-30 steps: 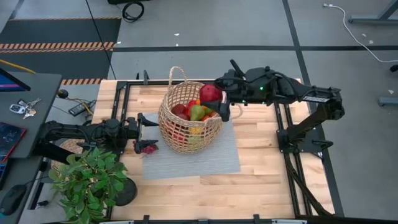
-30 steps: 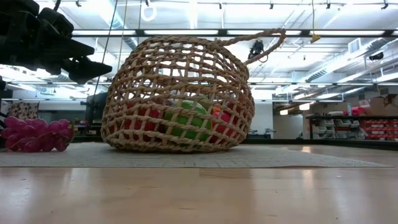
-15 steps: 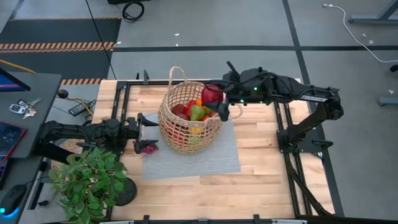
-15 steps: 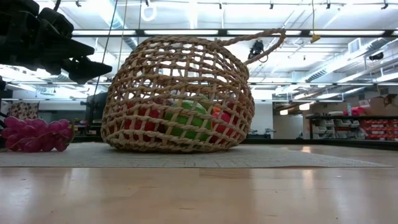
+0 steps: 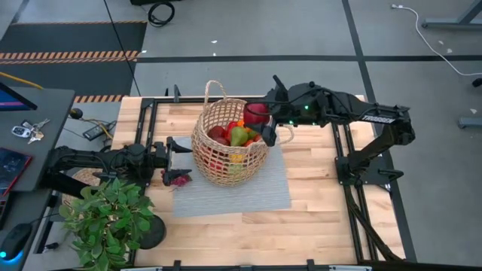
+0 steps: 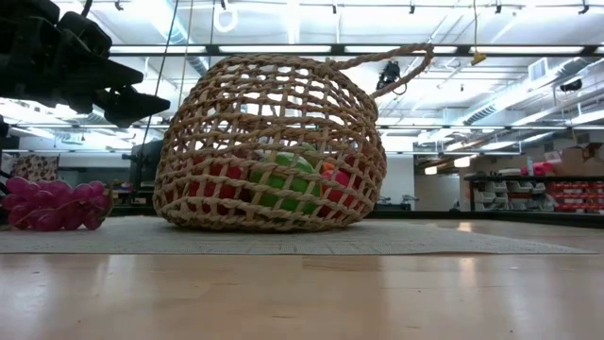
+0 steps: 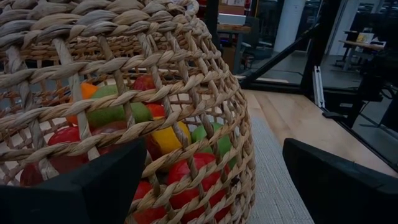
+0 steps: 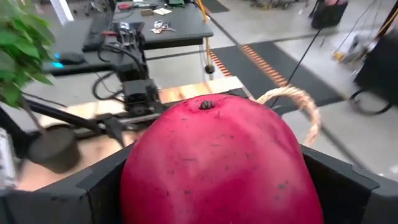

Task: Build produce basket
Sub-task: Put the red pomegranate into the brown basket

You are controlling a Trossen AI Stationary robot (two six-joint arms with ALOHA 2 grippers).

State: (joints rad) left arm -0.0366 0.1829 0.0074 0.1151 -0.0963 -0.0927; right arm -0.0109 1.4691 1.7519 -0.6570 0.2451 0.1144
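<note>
From above, the right tool (image 5: pixel 260 114) is gripping a round dark-red toy fruit (image 5: pixel 256 114) over the far-right rim of the round tan wicker basket (image 5: pixel 228 143), which is sitting below it on a grey mat (image 5: pixel 248 192) on the wooden counter (image 5: pixel 316 188). The left tool (image 5: pixel 175 145), fingers apart, is waiting just left of the basket.

At counter level, purple toy grapes (image 6: pixel 55 205) are lying left of the basket.

The right wrist camera is showing the fruit clamped between both fingers.
</note>
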